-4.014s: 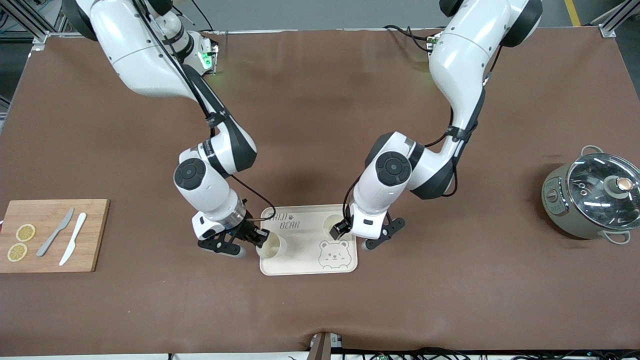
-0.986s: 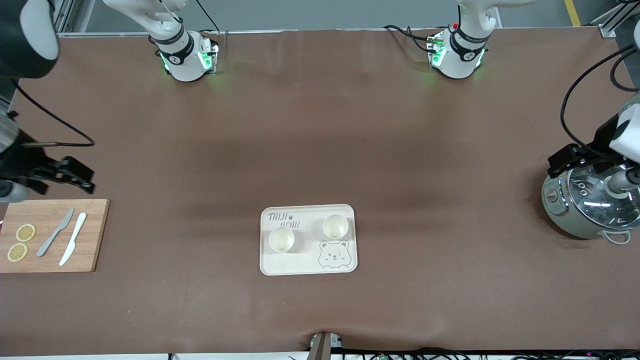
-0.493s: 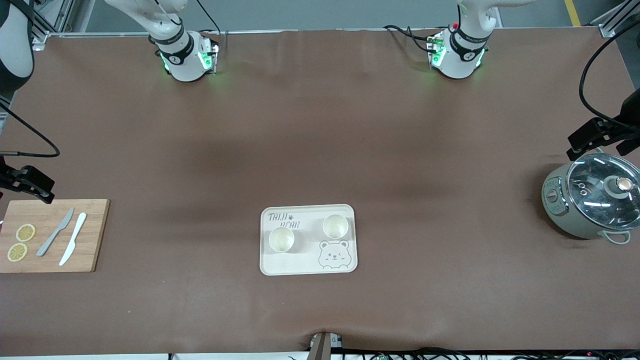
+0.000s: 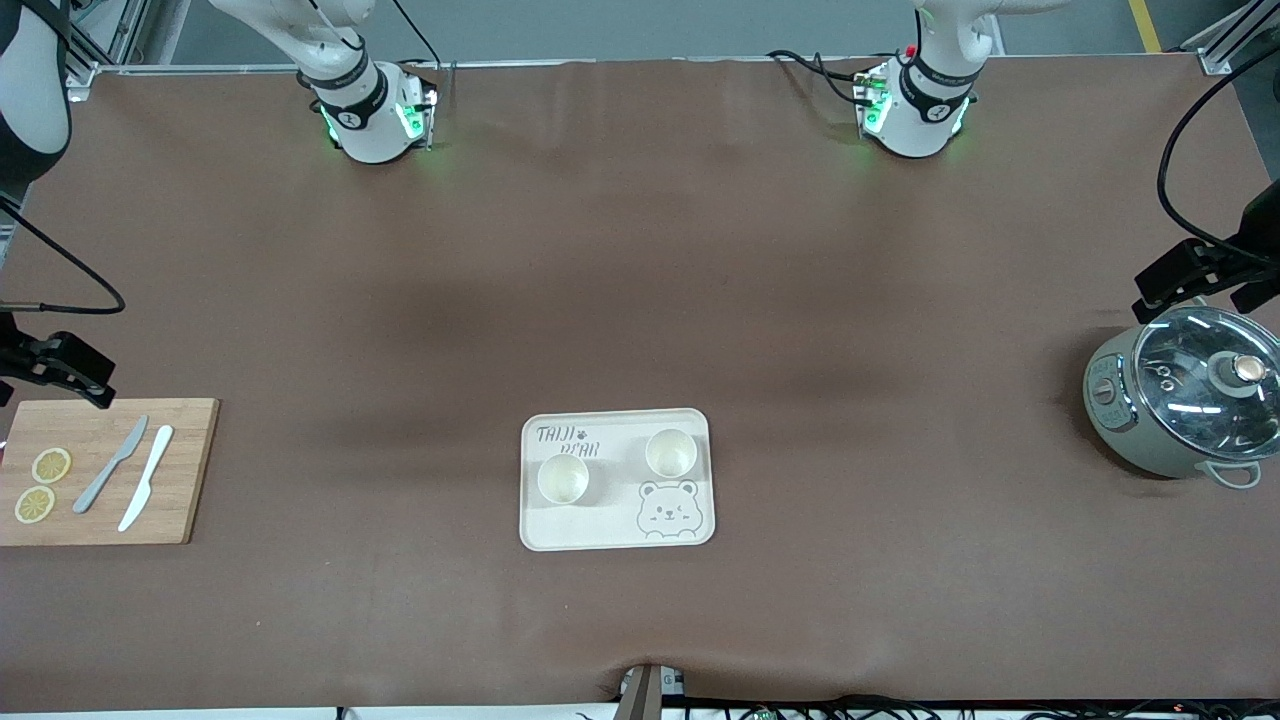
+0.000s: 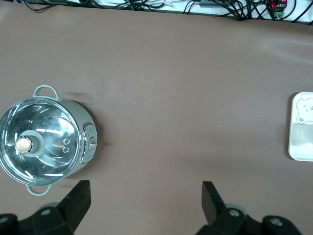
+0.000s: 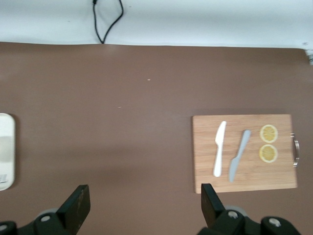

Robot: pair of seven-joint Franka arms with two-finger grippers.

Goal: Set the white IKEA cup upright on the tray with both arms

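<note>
- Surface: a wide table [image 4: 640, 300] under a matte brown cover; cables run along the edge nearest the front camera.
- Tray [image 4: 617, 479]: flat, cream, rectangular with rounded corners; grey "TAIJI BEAR" lettering and a bear-face drawing; it lies mid-table, toward the front camera.
- Two white cups stand upright on the tray, mouths up and apart from each other; one cup [image 4: 563, 478] sits toward the right arm's end, the other cup [image 4: 670, 452] toward the left arm's end, beside the bear face.
- Wooden cutting board [image 4: 100, 471] at the right arm's end; on it lie a grey knife [image 4: 110, 464], a white knife [image 4: 146, 477] and two lemon slices [image 4: 41, 485].
- Grey-green pot [image 4: 1180, 400] with a glass lid and a brass-coloured knob at the left arm's end.
- Left gripper [image 5: 146, 200]: held over the bare cover near the pot; black fingers spread wide, holding nothing.
- Right gripper [image 6: 142, 203]: over the cover just beside the board; fingers likewise wide apart and empty.
- Nothing lies between either gripper and the tray.
</note>
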